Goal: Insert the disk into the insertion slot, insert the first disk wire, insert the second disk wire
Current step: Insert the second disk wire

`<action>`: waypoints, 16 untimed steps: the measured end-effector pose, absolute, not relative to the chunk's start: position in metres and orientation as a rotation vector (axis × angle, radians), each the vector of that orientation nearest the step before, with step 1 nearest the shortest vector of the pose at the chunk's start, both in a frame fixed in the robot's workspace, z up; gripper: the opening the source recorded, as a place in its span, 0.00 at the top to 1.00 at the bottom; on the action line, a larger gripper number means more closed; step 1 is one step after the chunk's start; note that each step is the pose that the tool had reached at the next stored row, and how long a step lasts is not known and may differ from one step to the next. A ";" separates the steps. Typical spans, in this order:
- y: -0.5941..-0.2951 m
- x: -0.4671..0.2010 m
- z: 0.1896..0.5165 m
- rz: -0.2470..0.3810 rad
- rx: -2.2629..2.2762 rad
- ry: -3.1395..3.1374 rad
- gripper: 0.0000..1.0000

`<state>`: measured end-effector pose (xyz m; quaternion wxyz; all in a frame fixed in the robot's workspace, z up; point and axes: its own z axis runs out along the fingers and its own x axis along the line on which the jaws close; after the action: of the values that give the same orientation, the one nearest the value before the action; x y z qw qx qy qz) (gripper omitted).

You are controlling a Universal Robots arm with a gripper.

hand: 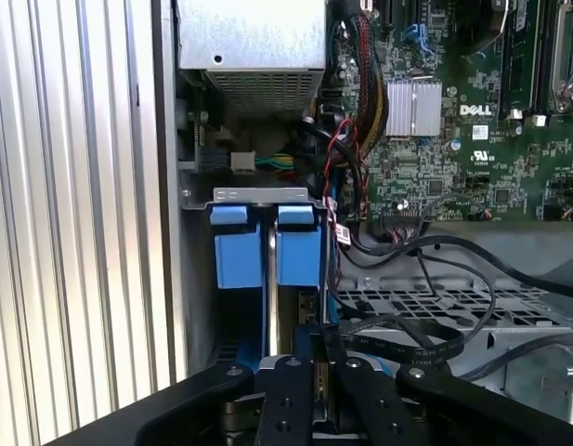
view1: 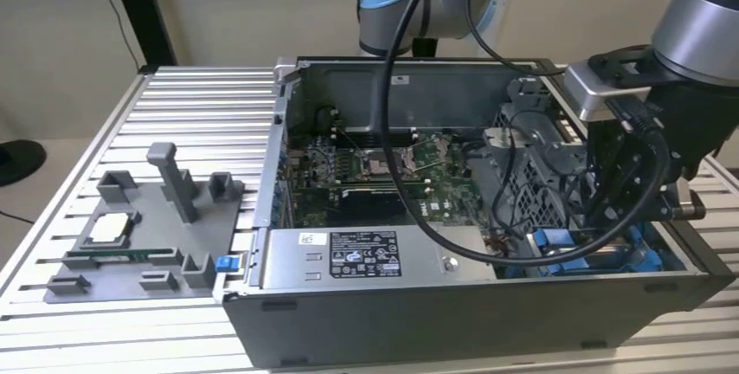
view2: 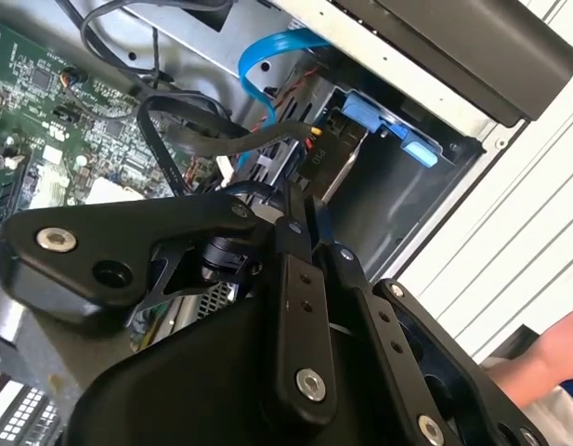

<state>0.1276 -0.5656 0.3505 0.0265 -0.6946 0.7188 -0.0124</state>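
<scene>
Insertion slot (hand: pixel 267 197): grey bay just ahead of my claw, inside the case corner.
Disk (hand: pixel 266 246): already seated there on edge, 2 blue carrier tabs facing me, long axis running away from my claw.
Claw (hand: pixel 316 372): fingers pressed together, low over the disk's near end.

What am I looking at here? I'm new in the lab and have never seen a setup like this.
This is a robot arm working inside an open desktop computer case that sits on a ribbed metal table. One picture comes from a camera off the arm; the other two come from cameras riding near the arm's wrist, looking down past its black gripper into the case. The green board is the computer's main circuit board. The bright blue parts belong to the drive bay, which the gripper is lowered over. A grey tray of spare parts lies at the exterior view's left.
</scene>
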 end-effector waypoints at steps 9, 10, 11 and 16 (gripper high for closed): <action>-0.566 0.130 0.347 -0.038 -2.146 2.221 1.00; -0.566 0.131 0.347 -0.039 -2.146 2.221 1.00; -0.566 0.131 0.347 -0.038 -2.146 2.221 1.00; -0.566 0.131 0.345 -0.039 -2.146 2.221 1.00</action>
<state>0.1310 -0.5656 0.3453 0.0266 -0.6946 0.7188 -0.0125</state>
